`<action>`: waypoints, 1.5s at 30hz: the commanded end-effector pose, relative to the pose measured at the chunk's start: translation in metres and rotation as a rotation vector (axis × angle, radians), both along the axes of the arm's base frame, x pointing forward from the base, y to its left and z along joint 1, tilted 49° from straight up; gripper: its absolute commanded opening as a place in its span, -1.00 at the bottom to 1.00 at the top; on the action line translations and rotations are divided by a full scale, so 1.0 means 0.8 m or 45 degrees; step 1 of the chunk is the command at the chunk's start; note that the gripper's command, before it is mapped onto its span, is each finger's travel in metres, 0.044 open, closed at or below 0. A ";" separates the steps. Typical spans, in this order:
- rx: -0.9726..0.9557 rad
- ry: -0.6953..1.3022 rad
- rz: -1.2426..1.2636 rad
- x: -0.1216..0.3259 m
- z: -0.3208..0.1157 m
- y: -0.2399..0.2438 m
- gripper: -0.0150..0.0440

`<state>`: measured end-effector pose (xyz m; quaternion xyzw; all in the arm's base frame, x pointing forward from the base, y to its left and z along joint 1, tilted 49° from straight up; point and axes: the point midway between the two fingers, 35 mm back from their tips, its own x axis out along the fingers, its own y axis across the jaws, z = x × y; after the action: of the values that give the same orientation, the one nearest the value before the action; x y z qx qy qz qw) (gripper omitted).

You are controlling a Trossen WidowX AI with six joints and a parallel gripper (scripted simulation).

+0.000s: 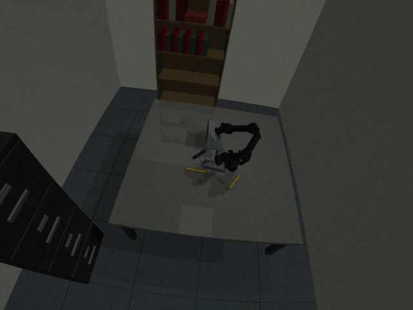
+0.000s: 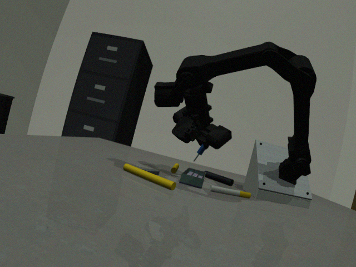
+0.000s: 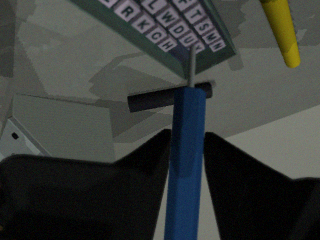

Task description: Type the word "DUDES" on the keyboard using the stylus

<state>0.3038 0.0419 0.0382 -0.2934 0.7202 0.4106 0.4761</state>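
Observation:
My gripper [image 2: 202, 143] [image 3: 187, 138] is shut on the blue stylus [image 1: 217, 153] [image 2: 201, 149] [image 3: 187, 160], whose thin grey tip points down and forward. The keyboard [image 1: 213, 165] [image 2: 192, 178] [image 3: 169, 19] is a dark green tray with pale lettered keys on the table. In the exterior view the tip hangs above the keyboard without touching it. In the wrist view the tip overlaps the corner of the keyboard, at the key beside U, which it partly covers. The D and U keys show just left of the tip; S also shows. The keyboard's far part is out of the wrist view.
Two yellow sticks [image 1: 195, 170] [image 2: 149, 176] lie near the keyboard. A black cylinder [image 1: 199, 154] [image 2: 219, 178] [image 3: 150, 99] and a white marker [image 2: 225, 190] with a yellow end lie between keyboard and wedge-shaped base [image 2: 250, 175] [image 3: 65, 125]. A small grey block [image 1: 221, 181] [image 2: 151, 171] lies beyond.

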 end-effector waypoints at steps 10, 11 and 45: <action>-0.020 0.249 0.352 0.013 -0.017 -0.025 -0.49; -0.019 0.259 0.364 0.014 -0.018 -0.026 -0.49; -0.017 0.262 0.369 0.006 -0.053 0.011 -0.22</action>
<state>0.3097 0.0489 -0.0029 -0.3564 0.7165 0.4990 0.3325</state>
